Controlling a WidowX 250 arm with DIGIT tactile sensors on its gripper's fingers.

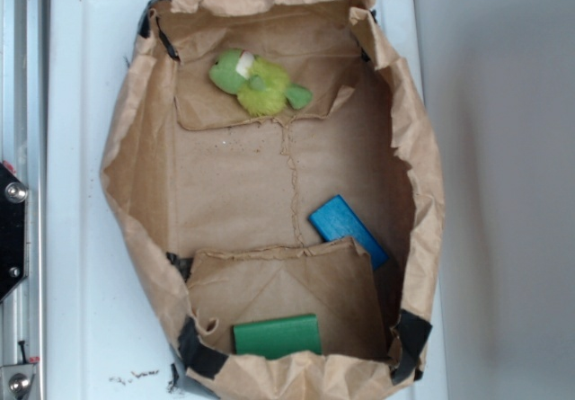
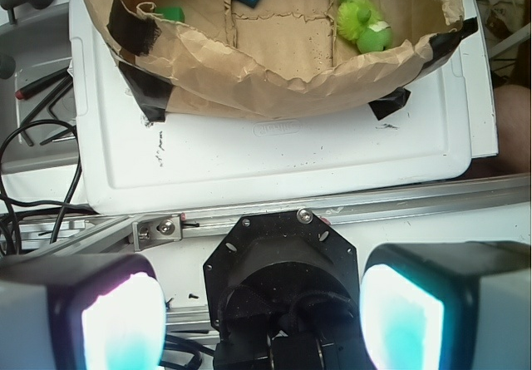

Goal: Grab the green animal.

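The fuzzy green plush animal (image 1: 256, 83) lies inside the crumpled brown paper bag (image 1: 135, 121); outside it, the gripper (image 2: 262, 308) fingers stand wide apart, holding nothing.

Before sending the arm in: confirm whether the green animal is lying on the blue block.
No, the green animal lies apart from the blue block.

A white plastic tray-like surface (image 1: 81, 148) carries a crumpled brown paper bag (image 1: 135, 157), taped at its corners with what looks like black tape (image 2: 137, 87).
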